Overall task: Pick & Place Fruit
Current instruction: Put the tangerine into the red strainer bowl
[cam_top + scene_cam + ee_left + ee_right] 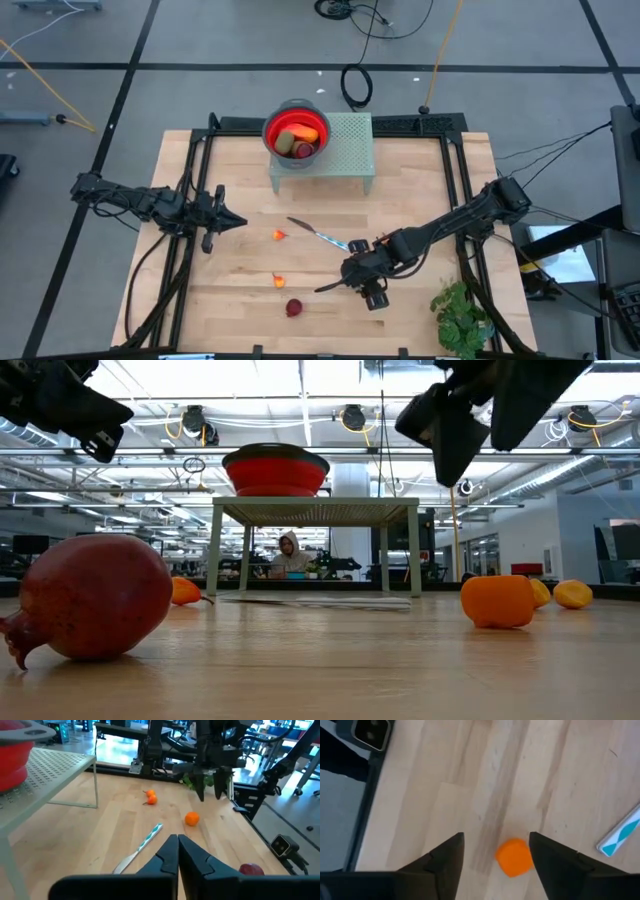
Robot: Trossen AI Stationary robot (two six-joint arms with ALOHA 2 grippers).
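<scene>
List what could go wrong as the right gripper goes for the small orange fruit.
1. The right gripper hangs open over the orange fruit, which sits nearer one finger; that finger may nudge it away on closing.
2. The knife lies close by and could be knocked on descent.
3. The dark red fruit sits close to the table edge; a bump might roll it off.

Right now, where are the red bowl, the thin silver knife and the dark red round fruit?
red bowl (pixel 296 128), high view, on its red rim.
thin silver knife (pixel 318 234), high view, mid-blade.
dark red round fruit (pixel 92 597), low view, middle of its rounded side.
</scene>
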